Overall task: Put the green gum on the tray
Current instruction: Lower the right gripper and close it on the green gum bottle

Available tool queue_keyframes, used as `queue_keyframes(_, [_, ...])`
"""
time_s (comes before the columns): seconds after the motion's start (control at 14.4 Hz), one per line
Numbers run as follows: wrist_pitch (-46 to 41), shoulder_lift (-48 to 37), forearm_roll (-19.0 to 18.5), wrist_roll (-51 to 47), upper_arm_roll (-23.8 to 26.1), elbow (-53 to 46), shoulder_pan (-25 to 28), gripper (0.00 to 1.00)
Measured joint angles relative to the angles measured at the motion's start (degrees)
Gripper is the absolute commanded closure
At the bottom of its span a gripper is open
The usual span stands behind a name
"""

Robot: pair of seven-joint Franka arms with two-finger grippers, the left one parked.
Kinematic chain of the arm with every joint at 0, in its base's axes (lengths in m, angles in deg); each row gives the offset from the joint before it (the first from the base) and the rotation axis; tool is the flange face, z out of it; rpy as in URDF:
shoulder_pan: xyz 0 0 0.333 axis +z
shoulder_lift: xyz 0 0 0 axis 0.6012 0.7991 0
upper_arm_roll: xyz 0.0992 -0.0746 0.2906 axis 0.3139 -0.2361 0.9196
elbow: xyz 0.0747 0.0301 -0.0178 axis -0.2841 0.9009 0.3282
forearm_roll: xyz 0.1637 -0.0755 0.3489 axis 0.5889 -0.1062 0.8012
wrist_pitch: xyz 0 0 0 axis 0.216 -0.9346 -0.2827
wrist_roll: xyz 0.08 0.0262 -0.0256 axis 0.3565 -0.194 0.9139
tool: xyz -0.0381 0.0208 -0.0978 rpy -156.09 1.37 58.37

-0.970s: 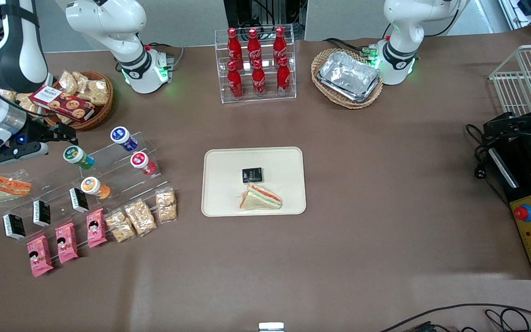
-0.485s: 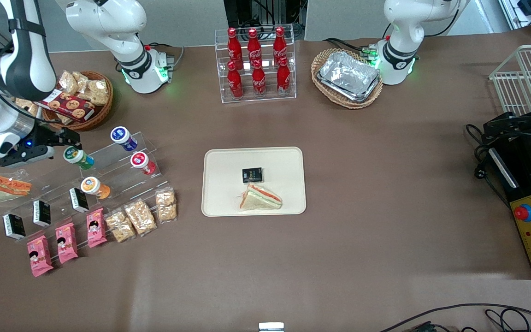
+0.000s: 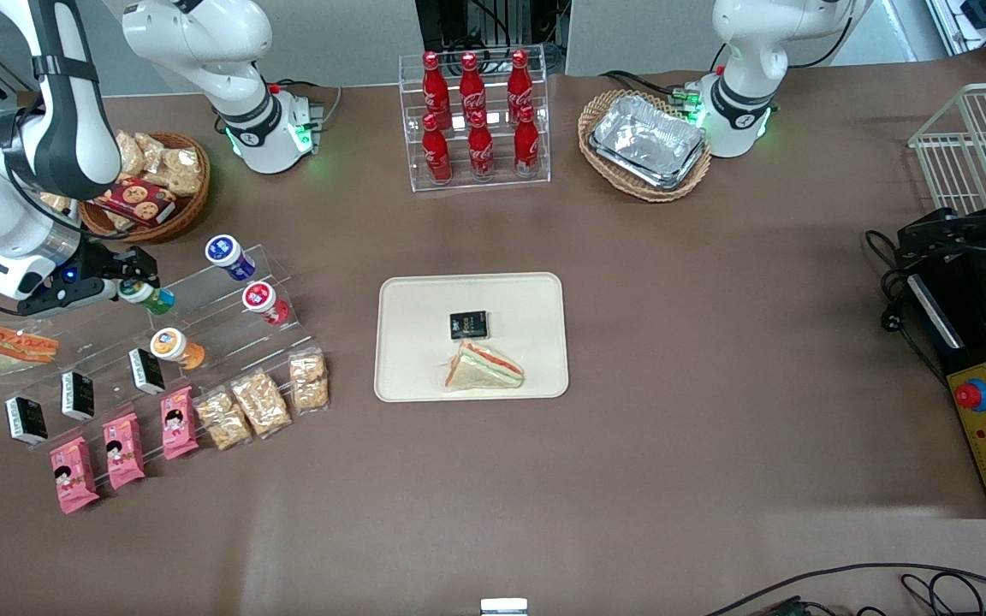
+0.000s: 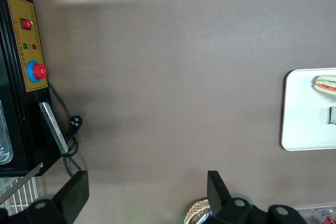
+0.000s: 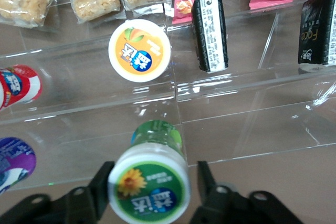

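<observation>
The green gum (image 3: 151, 298) lies tilted on the upper step of a clear acrylic rack (image 3: 202, 295), its white lid with the green label (image 5: 150, 182) facing my gripper. My gripper (image 3: 135, 277) (image 5: 152, 180) is open at the lid, one finger (image 5: 101, 183) at each side. One finger looks against the lid's rim and a gap shows at the other. The cream-beige tray (image 3: 424, 342) lies at the table's middle, holding a sandwich (image 3: 484, 368) and a small black box (image 3: 468, 324).
On the same rack are a blue canister (image 3: 226, 254), a red one (image 3: 261, 300) and an orange one (image 3: 173, 346) (image 5: 139, 51). Black boxes (image 5: 210, 32) and snack packets (image 3: 258, 402) sit nearer the front camera. A wicker snack basket (image 3: 155, 184) is farther back.
My gripper has come down toward the green gum, and its fingers now flank the lid. The gum and everything else stay where they were.
</observation>
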Motion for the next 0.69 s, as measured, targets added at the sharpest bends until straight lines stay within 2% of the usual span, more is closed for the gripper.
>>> queue_keyframes(0.35, [-1.45,-0.21,-0.01,0.08,0.09,-1.64,0.05,0.73])
queue_keyframes(0.69, [-18.64,-0.68,-0.01,0.05,0.63,-15.31,1.19,0.73])
